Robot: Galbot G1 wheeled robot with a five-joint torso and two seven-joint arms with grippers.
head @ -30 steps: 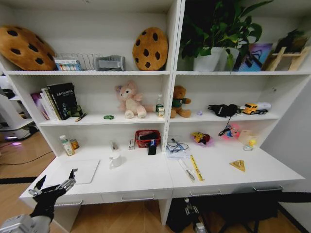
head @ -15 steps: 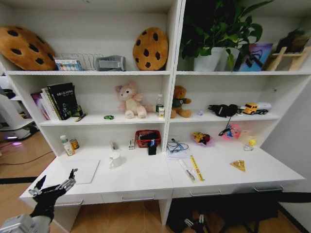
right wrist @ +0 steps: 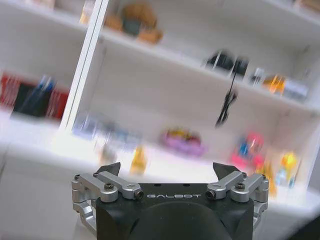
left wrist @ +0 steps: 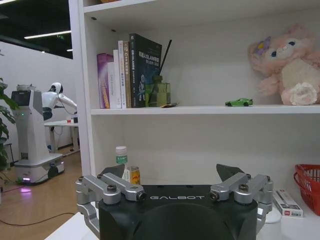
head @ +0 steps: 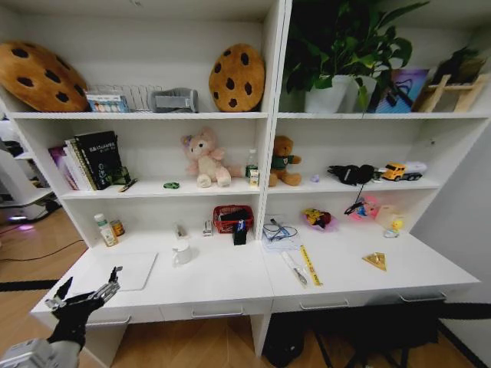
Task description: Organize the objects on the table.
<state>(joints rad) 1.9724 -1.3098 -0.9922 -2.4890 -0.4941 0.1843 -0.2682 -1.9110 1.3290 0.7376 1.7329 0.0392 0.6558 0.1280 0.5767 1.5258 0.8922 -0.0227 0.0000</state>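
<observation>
Since a second ago the right hand (right wrist: 168, 172) has dropped out from below the worktop's (head: 222, 280) front edge in the head view, where it showed near the dark gap under the drawers; its wrist camera now faces the right bay of shelves with motion smear, fingers apart and holding nothing. Left hand (head: 83, 294) unchanged, hovering at the worktop's front left corner, fingers spread wide, empty. Nothing on the worktop has shifted, so my read: organizing has not started, the right arm is just repositioning. Objects are scattered: white board (head: 123, 270) lies flat at the left end just beside the left hand; white mug (head: 182, 252) stands upright near the middle; two small bottles (head: 107, 230) stand at the back left against the wall; yellow ruler (head: 311, 265) lies on the right half with a pen (head: 293, 270) alongside it. The green toy car (left wrist: 239, 102) sits on the shelf above, near the pink plush bear (left wrist: 287, 65), not on the worktop. Red basket (head: 233, 218) at the back centre holds dark items, hard to tell what.
</observation>
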